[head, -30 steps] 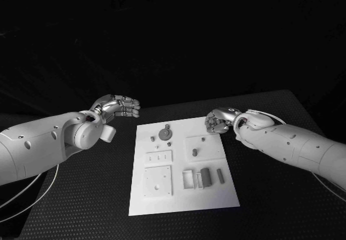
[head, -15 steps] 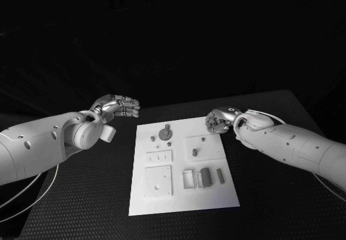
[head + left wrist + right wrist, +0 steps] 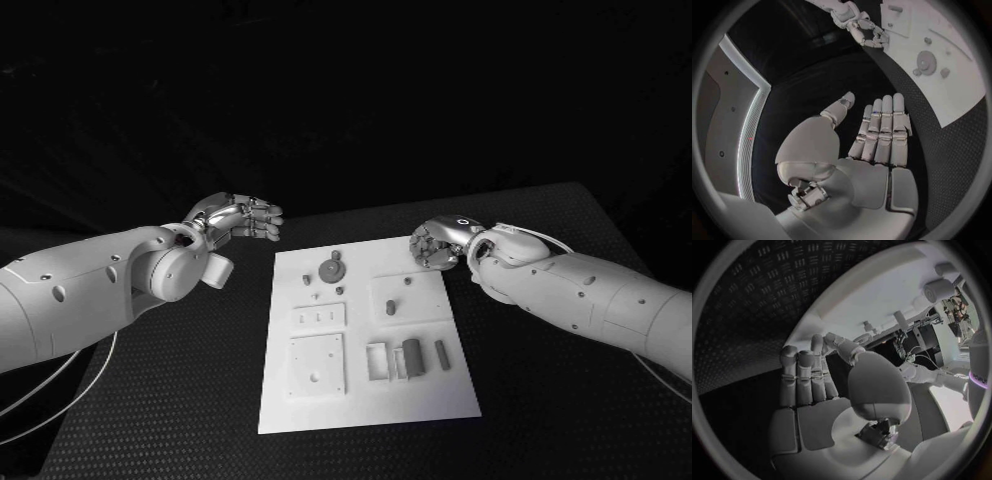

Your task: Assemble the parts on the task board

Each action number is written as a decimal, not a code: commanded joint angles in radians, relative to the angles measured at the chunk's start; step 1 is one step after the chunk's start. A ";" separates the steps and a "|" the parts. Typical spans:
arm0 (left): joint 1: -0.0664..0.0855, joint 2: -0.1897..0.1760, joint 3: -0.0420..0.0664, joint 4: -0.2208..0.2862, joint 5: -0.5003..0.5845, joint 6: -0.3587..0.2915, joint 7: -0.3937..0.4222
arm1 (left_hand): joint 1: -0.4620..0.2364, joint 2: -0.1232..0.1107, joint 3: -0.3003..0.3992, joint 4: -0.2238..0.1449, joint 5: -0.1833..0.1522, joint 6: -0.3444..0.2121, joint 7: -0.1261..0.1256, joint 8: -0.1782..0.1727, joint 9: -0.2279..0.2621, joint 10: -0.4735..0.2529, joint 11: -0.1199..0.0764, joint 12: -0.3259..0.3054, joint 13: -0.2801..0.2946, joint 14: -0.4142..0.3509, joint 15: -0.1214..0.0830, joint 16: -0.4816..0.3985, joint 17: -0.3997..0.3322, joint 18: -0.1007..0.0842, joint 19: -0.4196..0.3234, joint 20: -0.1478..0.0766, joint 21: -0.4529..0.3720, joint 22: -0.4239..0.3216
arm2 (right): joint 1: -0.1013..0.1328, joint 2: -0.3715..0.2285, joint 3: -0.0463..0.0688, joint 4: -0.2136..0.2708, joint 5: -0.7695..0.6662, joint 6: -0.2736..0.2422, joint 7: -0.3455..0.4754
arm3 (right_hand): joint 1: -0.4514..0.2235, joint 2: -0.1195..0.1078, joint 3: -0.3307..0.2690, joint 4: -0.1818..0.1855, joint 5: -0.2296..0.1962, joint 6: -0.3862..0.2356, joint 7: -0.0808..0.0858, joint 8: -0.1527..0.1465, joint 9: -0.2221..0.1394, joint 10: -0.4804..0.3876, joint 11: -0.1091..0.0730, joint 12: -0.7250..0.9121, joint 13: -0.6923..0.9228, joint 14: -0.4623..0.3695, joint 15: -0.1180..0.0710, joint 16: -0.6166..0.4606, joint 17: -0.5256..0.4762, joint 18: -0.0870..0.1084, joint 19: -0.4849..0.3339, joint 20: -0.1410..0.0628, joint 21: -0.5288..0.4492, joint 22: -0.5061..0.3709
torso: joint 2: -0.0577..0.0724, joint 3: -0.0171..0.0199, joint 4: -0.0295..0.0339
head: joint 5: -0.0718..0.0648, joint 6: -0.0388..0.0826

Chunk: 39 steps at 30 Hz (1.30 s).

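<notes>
On the black desk [image 3: 173,400] lies the board [image 3: 361,390]. Wrist views show the left hand [image 3: 873,135] flat-fingered and right hand [image 3: 811,385] curled, empty, flanking its far corners.

Robot lab: black textured table [image 3: 173,400] mid-frame, dark backdrop above, cabling and equipment racks [image 3: 954,305] at right wrist view's rim.

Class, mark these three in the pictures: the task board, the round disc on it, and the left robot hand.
task board [image 3: 368,405]: head view, bare near end.
round disc [image 3: 332,269]: head view, its middle.
left robot hand [image 3: 879,132]: left wrist view, its fingers.
</notes>
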 commanded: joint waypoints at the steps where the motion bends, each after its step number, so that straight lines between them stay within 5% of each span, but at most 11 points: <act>1: 0.001 0.006 0.001 0.005 -0.096 0.019 -0.072 | -0.021 0.003 -0.009 0.004 0.000 0.019 -0.006 0.010 0.001 0.025 -0.011 0.011 0.008 0.021 -0.010 0.013 0.012 0.020 0.019 -0.011 0.012 0.010 | 0.008 -0.002 0.002 0.029 -0.028 -0.015 -0.034 | -0.001 -0.008 0.007 0.001 -0.002 0.037 0.021 0.004 0.026 0.002 0.005 -0.005 0.002 0.000 -0.001 0.000 -0.001 0.069 0.004 -0.002 0.003 0.017 | -0.001 -0.0005 -0.0010 | 0.007 0.009; 4: 0.001 0.007 0.001 0.012 -0.183 0.013 -0.183 | -0.042 0.011 -0.011 0.007 0.000 0.042 -0.016 0.017 0.002 0.050 -0.024 0.022 0.017 0.043 -0.022 0.026 0.027 0.021 0.040 -0.022 0.025 0.024 | 0.020 -0.012 0.006 0.072 -0.052 -0.007 -0.068 | -0.001 -0.010 0.007 0.001 -0.002 0.037 0.022 0.004 0.026 0.002 0.005 -0.006 0.002 -0.001 -0.001 0.000 -0.001 0.069 0.004 -0.002 0.003 0.017 | -0.003 -0.0014 -0.0014 | 0.009 0.012; 11: 0.001 0.029 0.000 0.016 -0.272 0.031 -0.265 | -0.074 0.006 -0.012 0.006 -0.001 0.098 -0.039 0.033 0.006 0.115 -0.055 0.053 0.048 0.100 -0.053 0.064 0.072 0.022 0.090 -0.050 0.062 0.061 | 0.044 -0.025 0.013 0.151 -0.085 0.013 -0.125 | -0.010 -0.023 0.006 0.007 -0.003 0.037 0.022 0.002 0.028 0.004 0.005 -0.011 0.004 0.001 0.000 -0.001 -0.001 0.069 0.005 -0.002 0.003 0.017 | -0.005 -0.0060 -0.0110 | 0.012 0.030; 15: 0.001 0.049 0.000 0.015 -0.280 0.023 -0.294 | -0.095 -0.004 -0.019 0.007 -0.001 0.112 -0.045 0.035 0.009 0.128 -0.061 0.060 0.061 0.111 -0.061 0.073 0.090 0.018 0.099 -0.059 0.072 0.074 | 0.047 -0.028 0.019 0.203 -0.084 0.019 -0.164 | -0.014 -0.032 0.006 0.012 -0.003 0.039 0.021 0.002 0.030 0.008 0.004 -0.013 0.006 0.003 -0.001 0.000 -0.001 0.069 0.008 -0.002 0.004 0.016 | -0.012 -0.0120 -0.0185 | 0.022 0.037; 18: 0.001 0.060 -0.001 0.032 -0.280 0.000 -0.314 | -0.111 -0.017 -0.027 0.006 -0.001 0.108 -0.043 0.029 0.007 0.125 -0.061 0.058 0.065 0.109 -0.061 0.071 0.096 0.016 0.096 -0.062 0.072 0.077 | 0.048 -0.028 0.022 0.255 -0.080 0.026 -0.200 | -0.017 -0.040 0.005 0.017 -0.003 0.043 0.019 0.003 0.032 0.014 0.003 -0.014 0.009 0.007 -0.002 0.002 0.000 0.069 0.011 -0.004 0.006 0.017 | -0.020 -0.0191 -0.0255 | 0.031 0.049; 27: 0.000 0.097 -0.006 0.072 -0.263 -0.045 -0.305 | -0.182 -0.045 -0.094 0.003 -0.001 0.061 -0.021 -0.006 -0.005 0.077 -0.040 0.030 0.071 0.105 -0.063 0.067 0.118 0.013 0.091 -0.067 0.069 0.086 | 0.048 0.001 0.022 0.333 -0.089 0.030 -0.274 | -0.048 -0.097 -0.009 0.035 -0.004 0.050 0.016 0.000 0.038 0.025 -0.001 -0.022 0.019 0.017 -0.006 0.005 0.001 0.069 0.020 -0.009 0.011 0.016 | -0.049 -0.0427 -0.0448 | 0.065 0.054; 33: -0.003 0.112 -0.017 0.092 -0.240 -0.060 -0.293 | -0.219 -0.046 -0.133 0.002 -0.002 0.055 -0.018 -0.012 -0.008 0.069 -0.038 0.025 0.076 0.098 -0.062 0.061 0.126 0.014 0.085 -0.067 0.062 0.086 | 0.048 0.024 0.022 0.353 -0.111 0.025 -0.308 | -0.074 -0.136 -0.014 0.050 -0.003 0.053 0.015 -0.005 0.040 0.029 -0.002 -0.028 0.027 0.019 -0.007 0.005 0.001 0.069 0.024 -0.013 0.010 0.014 | -0.058 -0.0494 -0.0519 | 0.074 0.055; 39: -0.007 0.118 -0.018 0.096 -0.231 -0.060 -0.286 | -0.250 -0.052 -0.165 0.002 -0.002 0.054 -0.018 -0.014 -0.008 0.065 -0.037 0.022 0.081 0.094 -0.061 0.056 0.132 0.015 0.083 -0.066 0.056 0.084 | 0.045 0.038 0.022 0.364 -0.130 0.031 -0.326 | -0.097 -0.166 -0.017 0.069 -0.004 0.054 0.015 -0.009 0.042 0.030 -0.002 -0.033 0.034 0.019 -0.008 0.004 0.002 0.069 0.025 -0.015 0.008 0.013 | -0.062 -0.0515 -0.0545 | 0.081 0.053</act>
